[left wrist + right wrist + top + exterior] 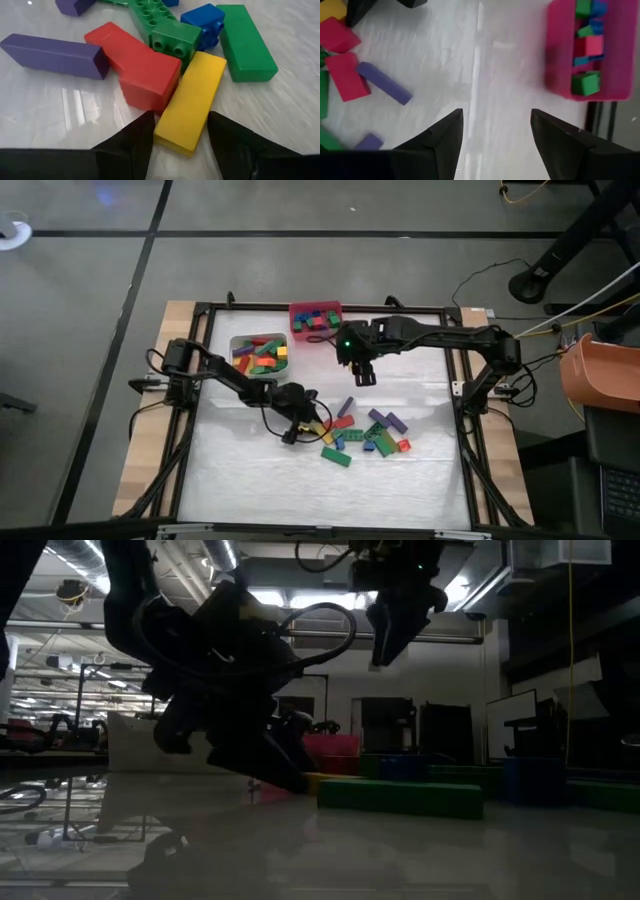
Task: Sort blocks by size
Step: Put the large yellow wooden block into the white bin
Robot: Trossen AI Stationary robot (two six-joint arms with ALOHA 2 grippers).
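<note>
The left gripper [300, 423] was down at the table [250, 480], at the left edge of the loose pile of blocks [365, 435] lying near the table's middle. Its fingers [135, 145] stood apart on either side of the near end of a long yellow block [192, 102]. The wrist view did not settle whether the pads pressed the block's sides or merely flanked it. That yellow block lay flat on the table, its long side against a red block [140, 70], with a long purple bar [52, 52] to the red block's other side. A studded green brick [172, 37], a blue brick [205, 25] and a plain green bar [245, 42] lay just beyond.

The right gripper [362, 370] hung above the table, between the pile and the red bin [316, 308] at the far edge. Its fingers [445, 140] were spread wide with nothing between them, only bare tabletop below. In its wrist view the red bin [560, 60] held short green, blue and red blocks.

A white bin [236, 340] to the left of the red one held a mixed heap of blocks in red, green, yellow and orange.
</note>
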